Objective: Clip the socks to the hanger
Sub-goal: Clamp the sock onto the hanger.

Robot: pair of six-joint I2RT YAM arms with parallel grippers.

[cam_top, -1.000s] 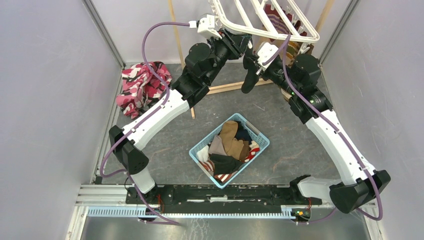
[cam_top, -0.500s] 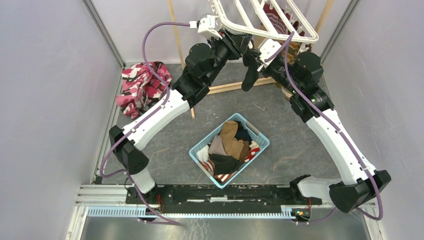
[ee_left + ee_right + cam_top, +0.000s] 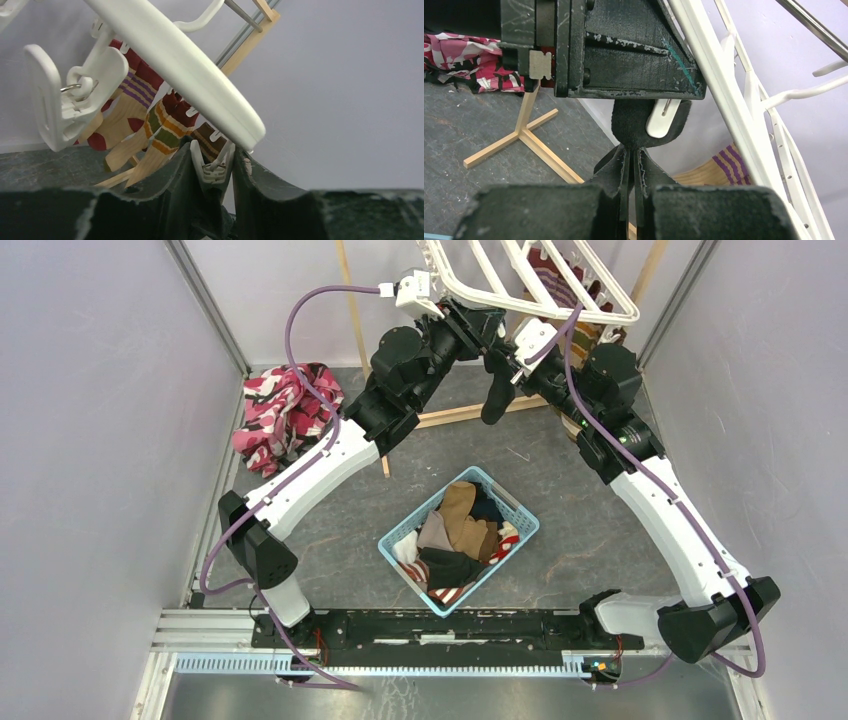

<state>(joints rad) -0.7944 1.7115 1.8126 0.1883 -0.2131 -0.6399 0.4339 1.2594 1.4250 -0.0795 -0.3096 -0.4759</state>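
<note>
The white hanger (image 3: 530, 285) hangs at the top of the top view, with striped socks (image 3: 150, 117) clipped on its far side. My left gripper (image 3: 487, 322) is raised under its near bar (image 3: 175, 65) and is partly open around a small white clip (image 3: 216, 167), one finger on each side. My right gripper (image 3: 507, 358) is just to its right, shut on a black sock (image 3: 497, 390) that dangles below. In the right wrist view my gripper (image 3: 634, 150) holds the black sock (image 3: 634, 122) up against that clip (image 3: 663, 117), right under the left gripper's body.
A light blue mesh basket (image 3: 520, 510) with several more socks sits mid-floor. A pink, red and black patterned cloth (image 3: 285, 410) lies at the back left. The wooden frame stand (image 3: 460, 415) stands under the hanger. Another white clip (image 3: 70, 100) hangs to the left.
My right gripper has hardly moved and still holds the black sock close to the left gripper and its clip. The left gripper has hardly moved.
</note>
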